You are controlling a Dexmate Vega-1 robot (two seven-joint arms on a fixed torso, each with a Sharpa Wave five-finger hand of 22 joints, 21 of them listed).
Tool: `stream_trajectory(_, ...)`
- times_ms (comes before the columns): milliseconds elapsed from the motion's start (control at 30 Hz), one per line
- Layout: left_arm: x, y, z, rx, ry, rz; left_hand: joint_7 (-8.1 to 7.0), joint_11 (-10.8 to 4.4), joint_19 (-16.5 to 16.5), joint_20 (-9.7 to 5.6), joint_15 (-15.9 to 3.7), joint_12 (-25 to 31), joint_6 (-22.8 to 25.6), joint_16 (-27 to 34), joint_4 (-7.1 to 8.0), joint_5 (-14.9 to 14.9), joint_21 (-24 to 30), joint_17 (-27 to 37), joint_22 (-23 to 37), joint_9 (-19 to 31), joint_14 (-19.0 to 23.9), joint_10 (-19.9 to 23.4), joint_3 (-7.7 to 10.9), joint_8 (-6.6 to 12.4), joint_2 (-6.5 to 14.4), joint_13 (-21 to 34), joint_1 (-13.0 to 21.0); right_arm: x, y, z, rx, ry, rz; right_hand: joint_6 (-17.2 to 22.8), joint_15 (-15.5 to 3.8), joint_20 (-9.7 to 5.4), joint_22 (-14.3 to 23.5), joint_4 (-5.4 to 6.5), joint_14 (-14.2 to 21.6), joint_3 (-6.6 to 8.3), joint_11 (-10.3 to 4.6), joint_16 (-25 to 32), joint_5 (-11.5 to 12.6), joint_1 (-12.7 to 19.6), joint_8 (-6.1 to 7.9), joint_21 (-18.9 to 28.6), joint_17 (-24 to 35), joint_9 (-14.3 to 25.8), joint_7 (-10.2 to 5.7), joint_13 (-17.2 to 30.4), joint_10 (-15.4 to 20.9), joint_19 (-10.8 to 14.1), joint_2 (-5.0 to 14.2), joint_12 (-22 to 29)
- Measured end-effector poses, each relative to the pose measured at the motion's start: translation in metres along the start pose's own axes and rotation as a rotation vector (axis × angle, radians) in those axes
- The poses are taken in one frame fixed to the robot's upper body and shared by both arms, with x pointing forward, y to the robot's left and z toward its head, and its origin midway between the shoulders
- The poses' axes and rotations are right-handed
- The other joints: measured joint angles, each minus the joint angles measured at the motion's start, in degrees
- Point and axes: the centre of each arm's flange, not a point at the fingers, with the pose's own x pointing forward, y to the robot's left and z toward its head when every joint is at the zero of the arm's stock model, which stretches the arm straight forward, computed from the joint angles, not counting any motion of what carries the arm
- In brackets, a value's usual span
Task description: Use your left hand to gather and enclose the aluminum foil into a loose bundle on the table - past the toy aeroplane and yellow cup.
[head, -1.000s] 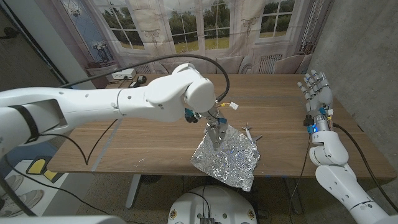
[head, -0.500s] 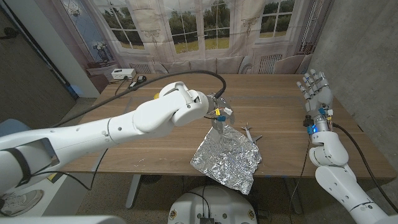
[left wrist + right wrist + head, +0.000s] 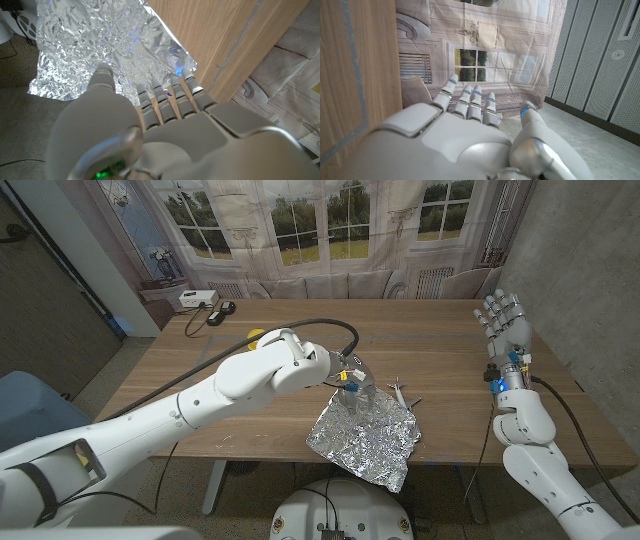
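A crumpled sheet of aluminum foil lies at the table's front edge, its near corner hanging over it. My left hand is at the foil's far edge, fingers stretched out side by side. In the left wrist view the fingertips and thumb hover above the foil; nothing is gripped. The toy aeroplane sits just right of that hand, beside the foil. The yellow cup peeks out behind my left forearm. My right hand is raised at the right side, fingers spread.
The wooden table stretches behind the foil. A white box and a black object with a cable lie at the far left corner. Chairs are printed on the backdrop cloth behind the far edge.
My left forearm has dropped lower and drawn back towards the robot, uncovering the yellow cup. The hand stays at the foil's far edge. The right hand is unmoved.
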Motion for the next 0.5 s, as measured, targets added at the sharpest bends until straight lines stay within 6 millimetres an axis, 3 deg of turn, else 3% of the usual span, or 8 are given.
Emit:
stream_trajectory(167,0.001,0.0,0.007,0.003,-0.026,-0.008,0.05,-0.02,1.0,0.98,-0.11,0.0,6.1,0.0,-0.24,0.7,-0.2,0.0,0.0,-0.1,0.5,0.6,-0.24,1.31,0.4,-0.3,1.2,0.0,0.0,-0.001,0.002,-0.003,-0.003,0.0,0.0,0.0,0.0,0.0,0.0,0.0,0.0,0.0,0.0,0.0,0.0,0.0,0.0,0.0,0.0,0.0,0.0,0.0,0.0,0.0)
stream_trajectory(400,0.007,-0.007,0.016,0.092,0.018,-0.075,-0.15,-0.69,1.8,1.74,-0.2,0.7,5.8,0.6,0.02,1.1,-0.4,0.0,0.0,-0.2,2.4,3.7,-0.97,-0.5,-0.1,-0.5,1.7,-0.002,0.0,-0.002,0.006,-0.009,-0.008,0.0,0.0,0.0,0.0,0.0,0.0,0.0,0.32,0.0,0.0,0.0,0.0,0.0,0.0,0.0,0.0,0.0,0.3,0.0,0.0,0.0)
stream_trajectory(500,0.01,-0.012,0.015,0.132,0.06,-0.108,-0.23,-0.51,2.0,1.56,-0.06,-1.0,2.7,-0.7,0.4,1.4,-1.6,-0.2,-0.3,-0.2,-2.2,0.1,-1.99,-1.84,-0.5,-1.0,2.1,-0.002,0.0,-0.002,0.005,-0.011,-0.007,0.0,-0.32,0.0,0.0,0.0,0.3,0.0,0.32,0.0,0.0,0.0,0.0,0.0,0.0,0.0,0.0,0.0,0.3,0.0,0.0,0.0)
